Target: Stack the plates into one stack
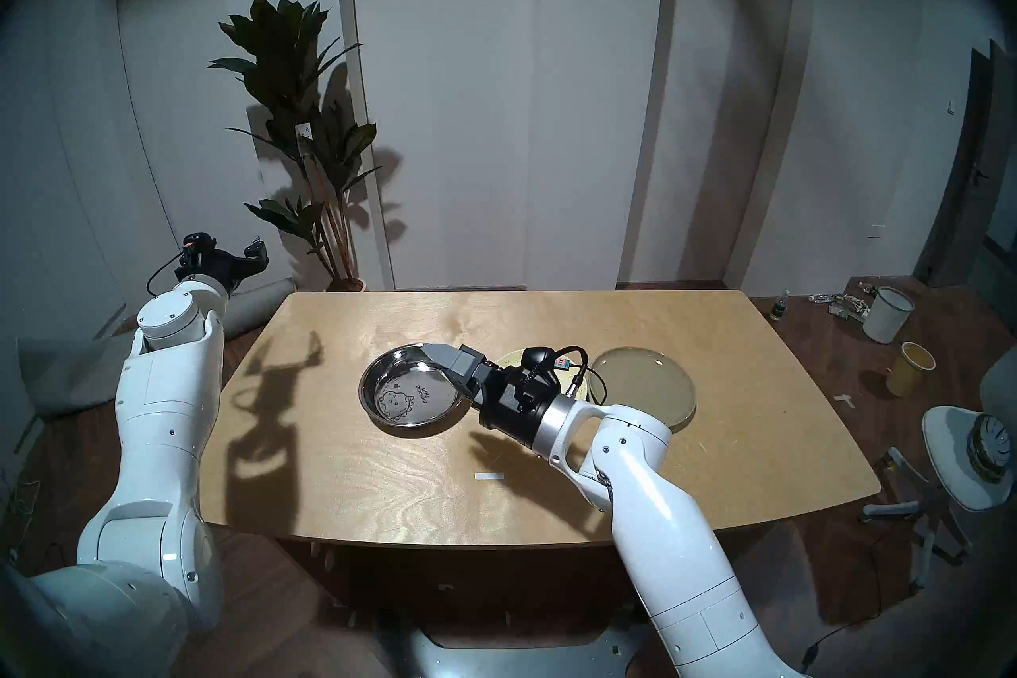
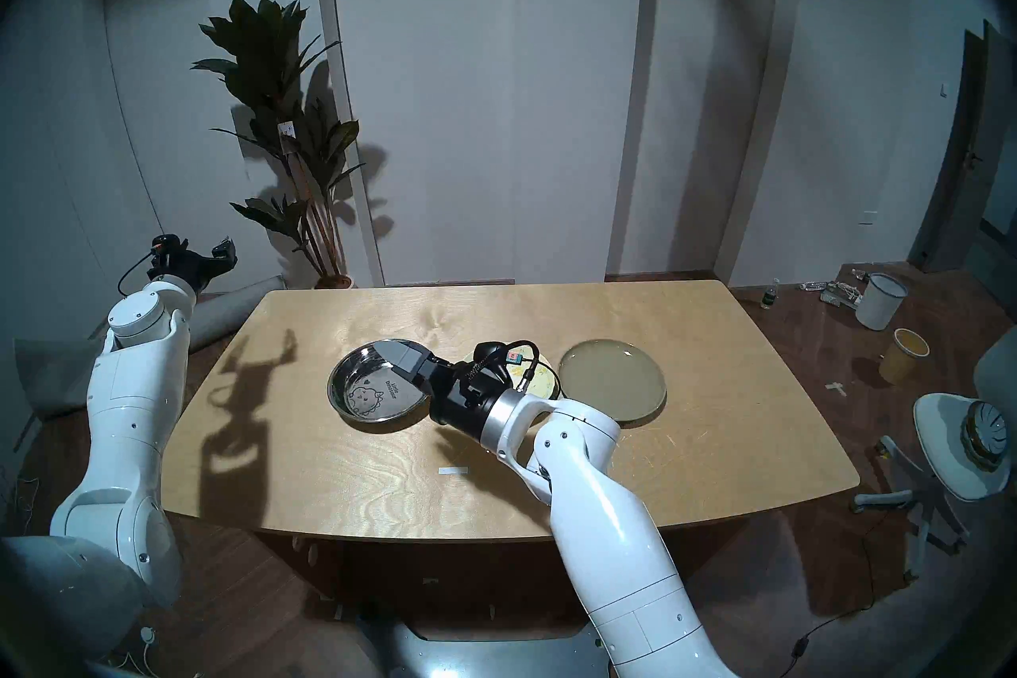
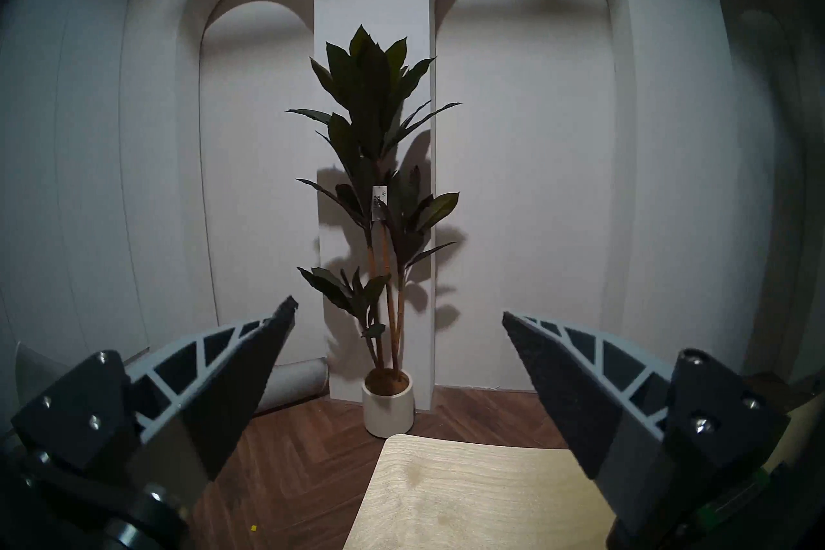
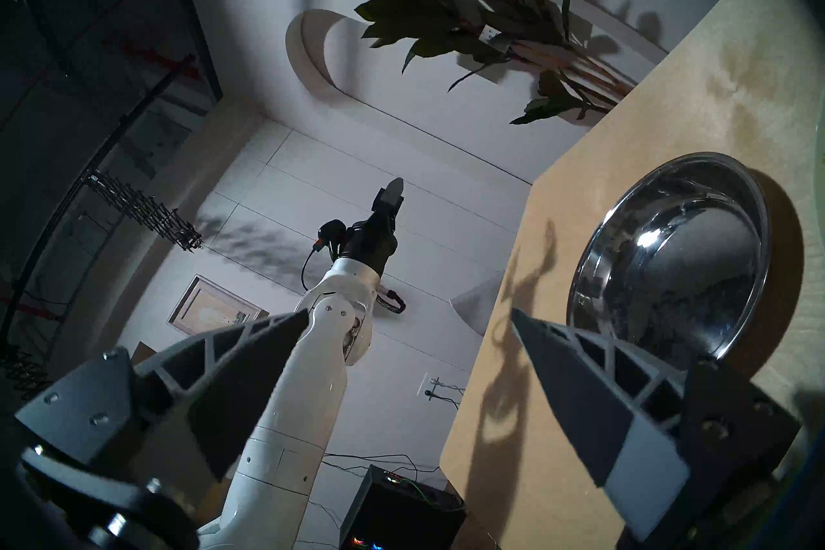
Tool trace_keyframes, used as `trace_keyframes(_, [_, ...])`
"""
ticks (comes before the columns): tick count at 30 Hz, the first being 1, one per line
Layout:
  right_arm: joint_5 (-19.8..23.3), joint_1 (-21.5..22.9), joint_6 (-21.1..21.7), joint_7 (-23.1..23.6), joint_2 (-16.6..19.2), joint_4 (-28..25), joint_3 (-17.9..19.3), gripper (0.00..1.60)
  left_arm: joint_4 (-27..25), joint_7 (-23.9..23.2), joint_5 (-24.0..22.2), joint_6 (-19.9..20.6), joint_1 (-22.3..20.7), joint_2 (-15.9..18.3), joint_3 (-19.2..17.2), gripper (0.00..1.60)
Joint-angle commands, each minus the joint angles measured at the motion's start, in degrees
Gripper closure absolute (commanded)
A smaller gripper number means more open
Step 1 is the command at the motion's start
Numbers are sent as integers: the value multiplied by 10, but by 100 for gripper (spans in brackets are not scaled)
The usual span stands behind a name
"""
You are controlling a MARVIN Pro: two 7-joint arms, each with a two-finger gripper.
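Observation:
A shiny steel deep plate [image 1: 410, 393] with a cartoon print sits mid-table; it also shows in the right wrist view [image 4: 669, 250]. A pale yellow floral plate [image 1: 509, 359] lies just to its right, mostly hidden behind my right wrist. A plain olive-beige plate [image 1: 644, 385] lies further right, beside it. My right gripper [image 1: 437, 356] is open and turned on its side over the steel plate's right rim, holding nothing; in its own view [image 4: 410, 312] the fingers stand wide apart. My left gripper [image 1: 247, 256] is open and empty, raised off the table's left side [image 3: 397, 312].
The wooden table [image 1: 385, 490] has a small white strip [image 1: 488, 476] near its front. A potted plant [image 1: 308, 137] stands behind the far left corner. A white bucket [image 1: 887, 313], a yellow cup [image 1: 911, 367] and a chair [image 1: 968, 462] stand on the floor to the right.

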Motion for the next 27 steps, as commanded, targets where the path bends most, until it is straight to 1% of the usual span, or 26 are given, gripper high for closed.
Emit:
trace_keyframes(1, [28, 10, -24, -50, -1, -58, -10, 23, 1, -34, -8, -12, -30, 22, 1, 0])
trace_keyframes(2, [30, 9, -27, -62, 0, -63, -12, 18, 3, -39, -9, -13, -31, 24, 1, 0])
trace_keyframes(3, [36, 6, -33, -75, 0, -65, -11, 0, 5, -44, -11, -13, -32, 25, 1, 0])
trace_keyframes(8, [65, -8, -64, -134, 5, -64, -12, 0, 17, -68, -17, -18, -38, 31, 1, 0])
trace_keyframes(13, [101, -3, -102, -195, 7, -48, -23, 0, 28, -90, -22, -24, -44, 36, 2, 0])
trace_keyframes(15, [111, 5, -123, -227, 8, -44, -38, 0, 35, -102, -24, -28, -47, 38, 3, 0])
trace_keyframes(16, [106, 8, -129, -227, 9, -42, -45, 0, 36, -104, -25, -29, -48, 39, 3, 0])
trace_keyframes(17, [101, 15, -137, -249, 11, -41, -60, 0, 41, -110, -26, -31, -50, 40, 3, 0])
trace_keyframes(18, [97, 19, -141, -258, 12, -38, -70, 0, 43, -114, -27, -32, -51, 41, 4, 0])
trace_keyframes(25, [120, 37, -204, -343, 14, -39, -105, 0, 68, -143, -32, -47, -65, 47, 7, 0])
trace_keyframes(26, [126, 41, -215, -371, 15, -43, -113, 0, 73, -148, -32, -50, -67, 48, 8, 0])
trace_keyframes(27, [125, 41, -215, -357, 13, -38, -112, 0, 76, -151, -33, -52, -69, 49, 8, 0])
